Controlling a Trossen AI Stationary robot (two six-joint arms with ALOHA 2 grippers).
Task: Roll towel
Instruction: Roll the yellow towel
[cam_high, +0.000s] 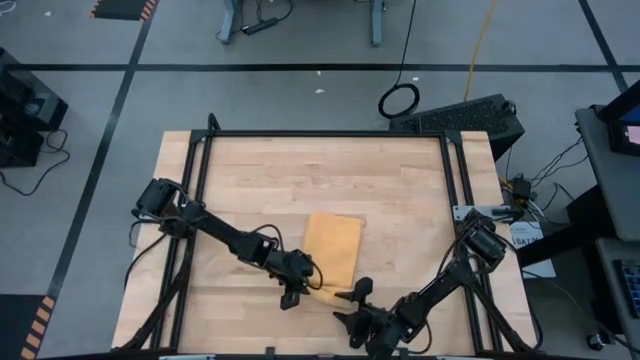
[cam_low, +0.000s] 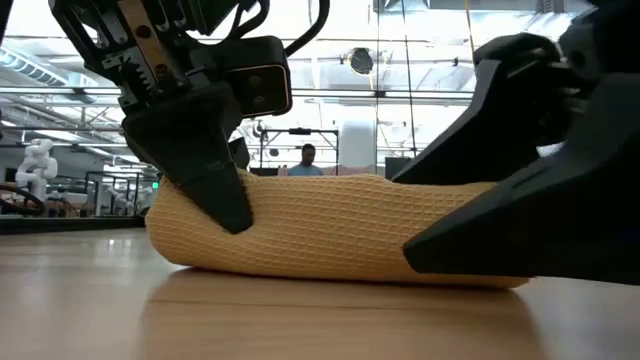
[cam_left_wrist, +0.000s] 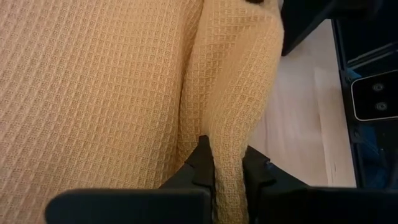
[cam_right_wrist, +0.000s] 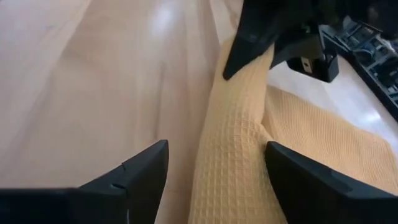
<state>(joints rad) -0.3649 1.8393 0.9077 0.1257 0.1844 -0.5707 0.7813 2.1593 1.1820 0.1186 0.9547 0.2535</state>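
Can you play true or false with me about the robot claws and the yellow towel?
1. The left claw pinches a fold of the towel. True.
2. The right claw is shut tight. False: it is open, one finger on each side of the rolled edge.
3. The towel lies on a wooden table. True.
4. The towel is blue. False: it is yellow.
5. The towel is spread out flat. False: its near edge is rolled up.

Two matte-black jointed arms (cam_high: 225, 235) with wedge-shaped pincer fingers (cam_low: 215, 185).
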